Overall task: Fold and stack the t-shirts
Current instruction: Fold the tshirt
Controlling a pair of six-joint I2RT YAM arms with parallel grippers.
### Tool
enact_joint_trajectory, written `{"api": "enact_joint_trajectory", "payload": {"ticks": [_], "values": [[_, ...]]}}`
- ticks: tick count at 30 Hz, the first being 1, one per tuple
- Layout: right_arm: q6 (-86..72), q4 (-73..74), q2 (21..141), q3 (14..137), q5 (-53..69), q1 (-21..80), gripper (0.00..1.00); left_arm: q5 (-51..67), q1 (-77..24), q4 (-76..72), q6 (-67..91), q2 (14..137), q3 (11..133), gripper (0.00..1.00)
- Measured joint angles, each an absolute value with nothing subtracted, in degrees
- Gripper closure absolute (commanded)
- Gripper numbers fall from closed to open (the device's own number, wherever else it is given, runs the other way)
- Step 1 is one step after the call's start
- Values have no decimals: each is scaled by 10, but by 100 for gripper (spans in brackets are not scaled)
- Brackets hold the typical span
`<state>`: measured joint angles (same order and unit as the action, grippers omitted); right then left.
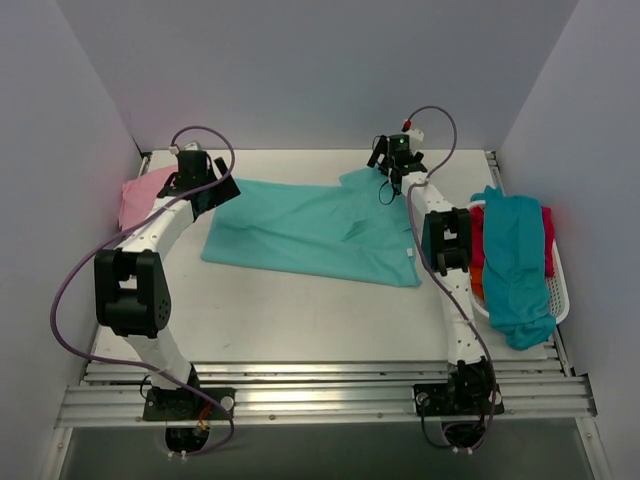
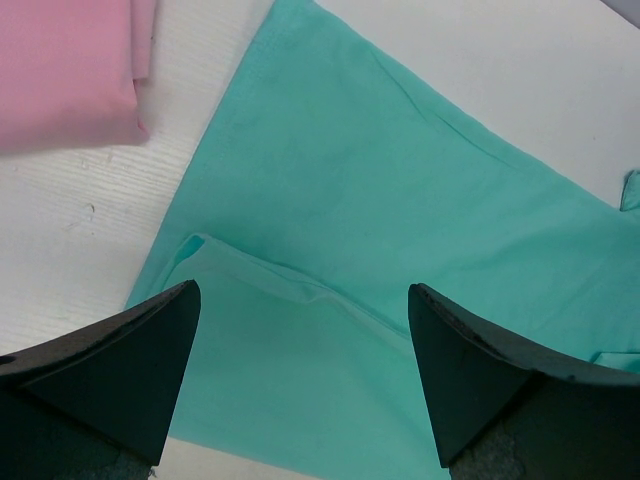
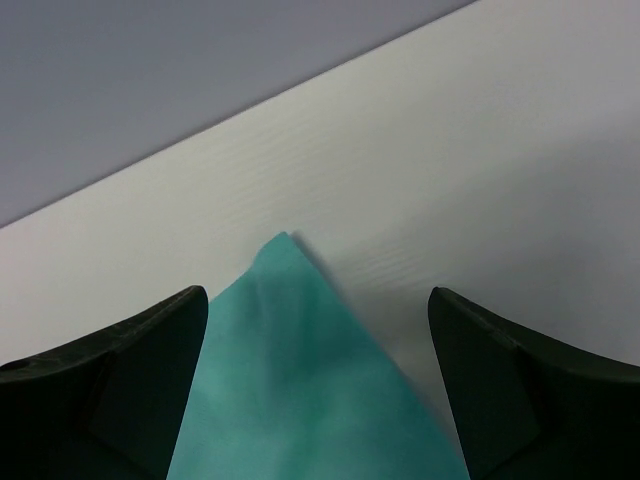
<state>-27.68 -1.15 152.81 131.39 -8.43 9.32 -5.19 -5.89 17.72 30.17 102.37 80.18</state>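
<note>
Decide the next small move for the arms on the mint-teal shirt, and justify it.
Probably lower both and pinch: the left gripper and right gripper hang open over opposite ends of the mint-teal shirt, which lies spread out.

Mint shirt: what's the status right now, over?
Left fingers open above mint shirt. Right fingers open at its far corner. Shirt spread out. Nothing blocking.

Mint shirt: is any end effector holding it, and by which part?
Nothing is held. The left end effector is open above the mint shirt; the right end effector is open around its far corner.
</note>
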Motion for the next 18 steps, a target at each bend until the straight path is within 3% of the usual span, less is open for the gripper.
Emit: {"api": "enact_joint_trajectory", "payload": {"ticks": [10,15,18], "values": [[-300,-55,1560,1347,-50,105,17,-51,-59,167,301,1025,802,6],[-305,-70,1570,1352,-43,107,44,-51,-59,164,297,1035,802,6],[-310,-78,1574,1353,-39,108,52,-51,-58,164,296,1039,802,6]]}}
